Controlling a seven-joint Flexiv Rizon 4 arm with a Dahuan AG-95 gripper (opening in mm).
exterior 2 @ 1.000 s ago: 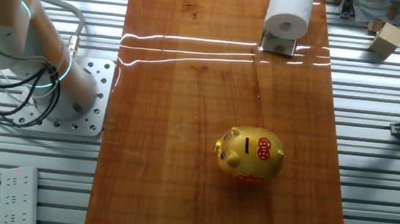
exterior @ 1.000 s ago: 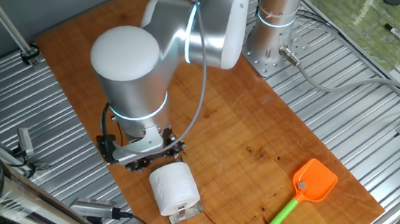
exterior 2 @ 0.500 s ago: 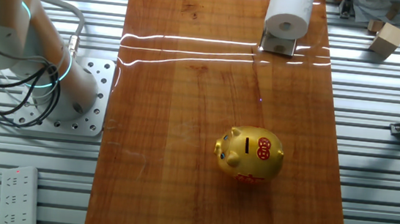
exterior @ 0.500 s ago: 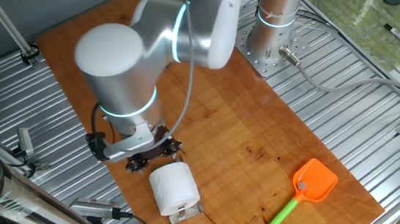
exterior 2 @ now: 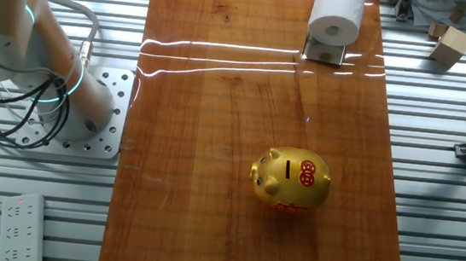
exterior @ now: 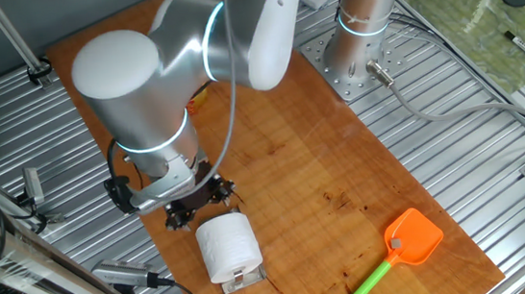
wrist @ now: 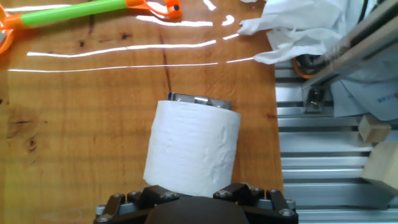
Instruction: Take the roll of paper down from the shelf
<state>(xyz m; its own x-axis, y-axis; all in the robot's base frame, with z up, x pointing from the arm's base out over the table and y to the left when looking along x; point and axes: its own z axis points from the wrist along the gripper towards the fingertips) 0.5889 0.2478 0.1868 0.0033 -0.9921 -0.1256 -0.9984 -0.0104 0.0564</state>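
White, soft tissue fills the near part of the hand view: the roll [wrist: 193, 147] lies on its side directly ahead of the gripper [wrist: 194, 200], whose dark mount sits just at the roll's near end. The fingers are parted; nothing is held yet.

We judge the roll light, compressible and easily dented. Its embossed surface should give good friction, so slip is unlikely, but a hard squeeze would crush the hollow core. We recommend taking hold across the curved sides near mid-length, with moderate force.

Beyond the roll, the shelf [wrist: 198, 100] shows as a silvery bracket edge at the far end; in one fixed view its base plate [exterior: 240, 281] projects from under the roll [exterior: 228, 248]. The roll rests on this holder, near the table [exterior: 312, 161] edge. We expect a lift clear of the bracket before any sideways move.

Farther off lie an orange-and-green toy shovel and crumpled white paper [wrist: 298, 28].
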